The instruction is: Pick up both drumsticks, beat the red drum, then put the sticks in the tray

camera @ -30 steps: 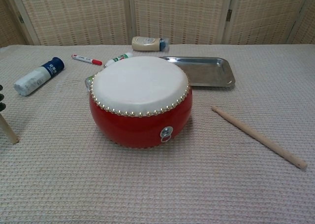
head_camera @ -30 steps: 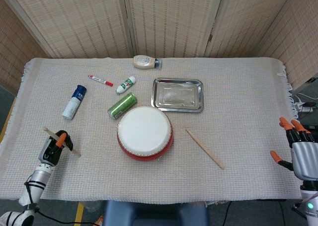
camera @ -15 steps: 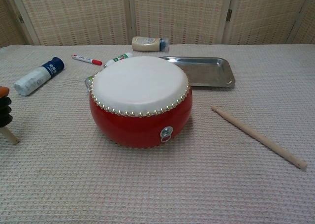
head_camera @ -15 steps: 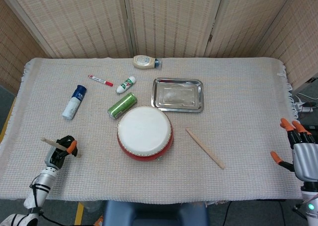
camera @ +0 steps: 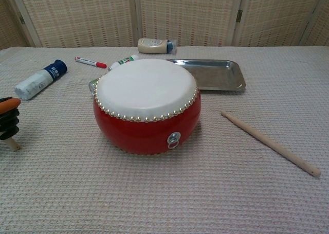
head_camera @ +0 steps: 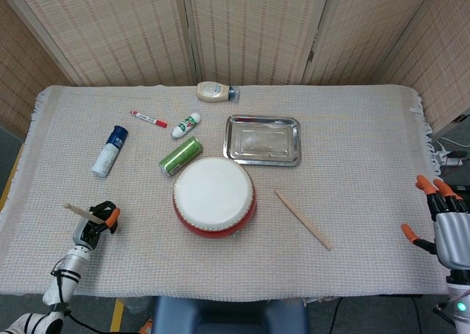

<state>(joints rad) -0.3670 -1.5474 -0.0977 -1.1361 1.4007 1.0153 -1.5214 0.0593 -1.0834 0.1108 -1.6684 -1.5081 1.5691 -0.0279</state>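
Observation:
The red drum [head_camera: 214,198] [camera: 147,106] with a white skin stands mid-table. My left hand [head_camera: 94,226] [camera: 7,120] grips one wooden drumstick [head_camera: 76,210] at the front left; in the chest view only the stick's tip [camera: 14,143] shows below the fingers. The other drumstick [head_camera: 302,219] [camera: 270,142] lies loose on the cloth to the right of the drum. My right hand [head_camera: 445,220] hovers off the table's front right corner, fingers apart, holding nothing. The steel tray [head_camera: 262,139] [camera: 216,74] sits behind the drum and holds nothing.
Behind and left of the drum lie a green can [head_camera: 181,155], a small white bottle [head_camera: 186,125] [camera: 123,61], a red marker [head_camera: 148,119] [camera: 90,62], a blue-capped white tube [head_camera: 109,150] [camera: 40,79] and a cream bottle [head_camera: 216,92] [camera: 153,45].
My left hand has drawn back toward the table's front edge and slightly right with the drumstick, which has turned flatter. The right hand has barely shifted.

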